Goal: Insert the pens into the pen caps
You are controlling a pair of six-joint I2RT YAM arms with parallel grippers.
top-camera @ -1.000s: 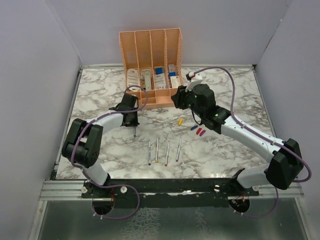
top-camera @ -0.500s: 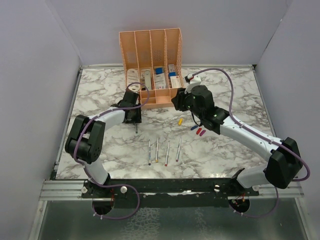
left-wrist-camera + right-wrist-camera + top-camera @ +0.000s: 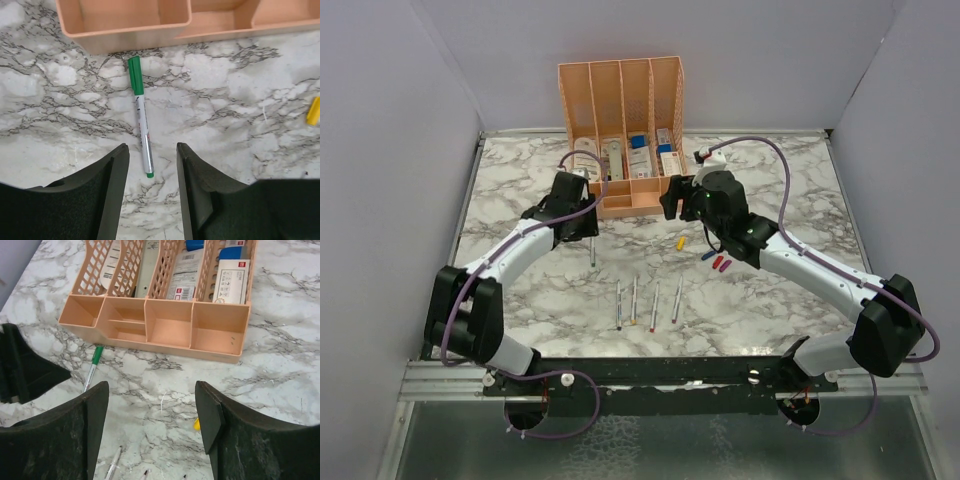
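A pen (image 3: 141,131) with a green cap (image 3: 135,75) fitted on it lies flat on the marble, just in front of the organiser. My left gripper (image 3: 151,148) is open above the pen's lower end, touching nothing. The same pen (image 3: 92,368) shows left of my right gripper (image 3: 151,389), which is open and empty. From above, the capped pen (image 3: 592,250) lies below the left gripper (image 3: 580,226). Several uncapped pens (image 3: 646,302) lie side by side nearer the front. Yellow (image 3: 680,242), blue (image 3: 708,255), red (image 3: 717,263) and magenta (image 3: 726,264) pen caps lie under the right arm, near the right gripper (image 3: 678,206).
A peach organiser (image 3: 620,75) with white and blue items stands at the back centre. Its low front compartments (image 3: 215,352) lie just beyond both grippers. Grey walls close in the marble table (image 3: 510,200) on three sides.
The left gripper opened, let the green-capped pen drop flat on the table, and rose. The right gripper opened wider.
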